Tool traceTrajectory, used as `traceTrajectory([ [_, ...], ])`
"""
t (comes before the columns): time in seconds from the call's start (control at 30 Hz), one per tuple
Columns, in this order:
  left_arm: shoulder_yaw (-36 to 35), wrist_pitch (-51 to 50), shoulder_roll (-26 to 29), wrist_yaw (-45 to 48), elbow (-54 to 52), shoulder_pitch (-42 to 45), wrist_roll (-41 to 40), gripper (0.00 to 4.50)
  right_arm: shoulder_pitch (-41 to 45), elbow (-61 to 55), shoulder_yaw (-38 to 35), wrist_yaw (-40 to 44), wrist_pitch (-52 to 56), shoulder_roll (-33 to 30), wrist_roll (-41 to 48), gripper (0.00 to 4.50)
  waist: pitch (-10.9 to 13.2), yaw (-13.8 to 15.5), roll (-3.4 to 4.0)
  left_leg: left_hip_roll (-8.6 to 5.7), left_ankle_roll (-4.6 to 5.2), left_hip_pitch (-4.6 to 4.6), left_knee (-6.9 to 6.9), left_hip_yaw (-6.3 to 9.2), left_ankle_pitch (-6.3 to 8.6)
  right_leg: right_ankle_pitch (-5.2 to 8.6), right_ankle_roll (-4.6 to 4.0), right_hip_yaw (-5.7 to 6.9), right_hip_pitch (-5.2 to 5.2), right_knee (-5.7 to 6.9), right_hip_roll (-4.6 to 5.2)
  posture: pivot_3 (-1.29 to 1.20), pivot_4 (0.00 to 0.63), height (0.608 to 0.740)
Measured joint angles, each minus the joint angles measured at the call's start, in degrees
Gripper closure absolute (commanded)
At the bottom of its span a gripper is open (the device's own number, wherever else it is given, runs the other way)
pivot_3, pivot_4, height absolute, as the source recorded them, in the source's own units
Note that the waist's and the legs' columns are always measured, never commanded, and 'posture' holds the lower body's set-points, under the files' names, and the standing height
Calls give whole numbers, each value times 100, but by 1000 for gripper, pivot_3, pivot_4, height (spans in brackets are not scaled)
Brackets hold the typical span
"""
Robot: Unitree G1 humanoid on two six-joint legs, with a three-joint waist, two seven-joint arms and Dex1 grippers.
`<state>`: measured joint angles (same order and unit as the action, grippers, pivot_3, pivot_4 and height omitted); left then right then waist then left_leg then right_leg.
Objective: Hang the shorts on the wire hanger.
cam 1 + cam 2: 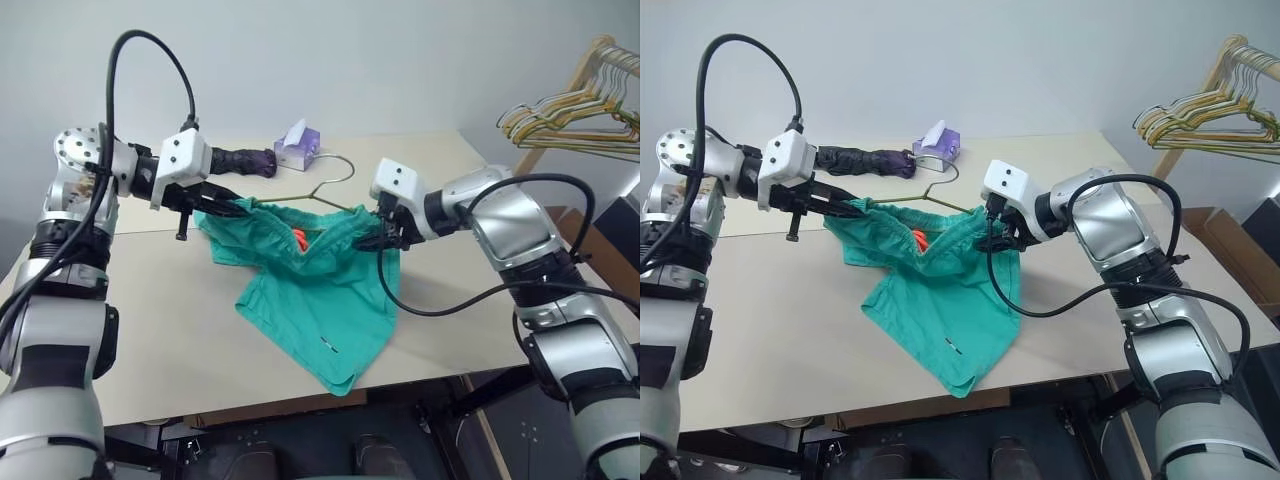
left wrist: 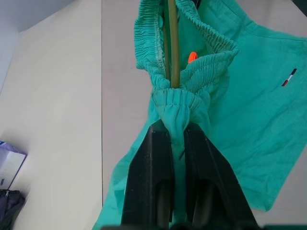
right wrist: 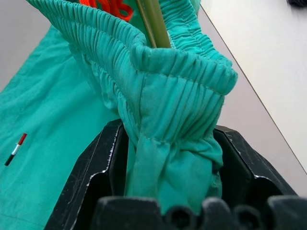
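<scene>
Two claws hold the shorts [image 1: 310, 290] by the gathered waistband, one at each end, so the waist opening is stretched between them above the surface [image 1: 150, 330]. Legs of the shorts hang down and trail onto the surface toward the robot. The wire hanger [image 1: 325, 190] runs through the waist opening: its shaft shows inside the band in both wrist views, and its hook end pokes out behind the shorts, held in the air above the surface.

Left claw [image 1: 235, 208]: closed tight on a bunched fold of waistband, hanger wire passing just beside the pinch. Right claw [image 1: 383, 235]: fingers [image 3: 88, 167] stand apart with a thick wad of waistband between them; contact looks loose, grip judged partial.

Step in hand, as I judge it: seating the waistband over the hanger's shoulders. To do it well, keep the band taut and level between the claws so the wire stays inside, and let the right side go only once the fabric sits over the wire, otherwise that end may slide off.

Around: purple tissue box [image 1: 298, 145] and dark bundle [image 1: 245, 160] at the far edge; bunched yellow-green hangers [image 1: 580, 115] on a wooden rail at the right.
</scene>
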<state>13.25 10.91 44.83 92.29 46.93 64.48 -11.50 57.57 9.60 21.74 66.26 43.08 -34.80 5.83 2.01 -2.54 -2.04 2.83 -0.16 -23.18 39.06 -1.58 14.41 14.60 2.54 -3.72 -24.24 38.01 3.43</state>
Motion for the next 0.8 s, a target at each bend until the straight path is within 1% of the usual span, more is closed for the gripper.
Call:
traceTrajectory([
  [0.03,0,-13,0,0,0,0,-24,4476,0,0,-4,6,-20,0,2,2965,0,0,0,0,0,0,0,0,0,0,0,0,0,0,0,21,0,740],
  [0.07,0,-21,0,0,0,0,-32,4476,-1,0,-4,8,-31,0,2,3232,0,-1,0,0,0,0,0,0,0,0,0,0,0,0,0,21,0,740],
  [0.1,6,-19,-1,0,1,0,-34,4476,-1,0,-4,9,-51,-1,0,3689,0,-1,0,0,0,0,0,0,0,0,0,0,-1,0,0,17,0,740],
  [0.17,8,18,0,0,21,1,-9,4476,-10,-15,-2,69,-148,-6,0,4322,0,-3,0,0,0,0,0,0,0,0,0,0,0,0,0,13,0,740],
  [0.2,7,28,0,-4,39,2,-4,4476,-17,-27,-1,107,-166,-7,-1,4470,0,-3,0,0,0,0,0,0,0,0,0,0,0,0,0,13,0,740],
  [0.3,-15,85,-52,-1,170,12,48,4476,-63,-59,-1,118,-185,-12,-3,4497,0,-7,0,0,0,1,0,0,0,0,0,0,0,-1,0,7,0,740],
  [0.37,-102,107,-151,-6,328,34,117,3783,-102,-83,-3,114,-182,-29,-2,4500,0,-7,0,0,0,1,0,0,0,0,0,0,0,-1,0,5,0,740],
  [0.4,-148,106,-195,-22,406,42,116,3592,-135,-120,-7,114,-172,-41,5,4500,0,-7,0,0,0,0,0,0,0,0,0,1,0,-1,0,2,0,740],
  [0.47,-285,136,-288,-51,557,51,124,2898,-221,-211,-33,98,-107,-41,63,4500,0,-9,0,0,0,-1,0,0,0,0,0,1,-1,-1,0,0,0,740],
  [0.63,-446,263,-412,-190,801,99,240,1440,-318,-503,-234,-52,193,-78,227,4500,0,-10,0,0,0,0,1,0,0,0,0,1,0,-1,0,-12,0,740],
  [0.67,-516,318,-428,-246,834,101,240,1071,-372,-592,-297,-88,312,-95,259,4500,0,-10,0,0,0,0,1,1,0,0,0,1,0,0,0,-14,0,740],
  [0.7,-569,354,-431,-293,872,102,240,894,-425,-644,-348,-125,384,-119,303,4500,0,-10,0,0,0,-1,1,1,0,0,0,1,0,0,0,-20,0,740],
  [0.8,-821,423,-401,-523,949,102,237,65,-695,-971,-648,-348,871,-279,479,4500,0,-12,0,0,0,-2,2,1,0,0,0,1,-1,0,0,-31,0,740],
])
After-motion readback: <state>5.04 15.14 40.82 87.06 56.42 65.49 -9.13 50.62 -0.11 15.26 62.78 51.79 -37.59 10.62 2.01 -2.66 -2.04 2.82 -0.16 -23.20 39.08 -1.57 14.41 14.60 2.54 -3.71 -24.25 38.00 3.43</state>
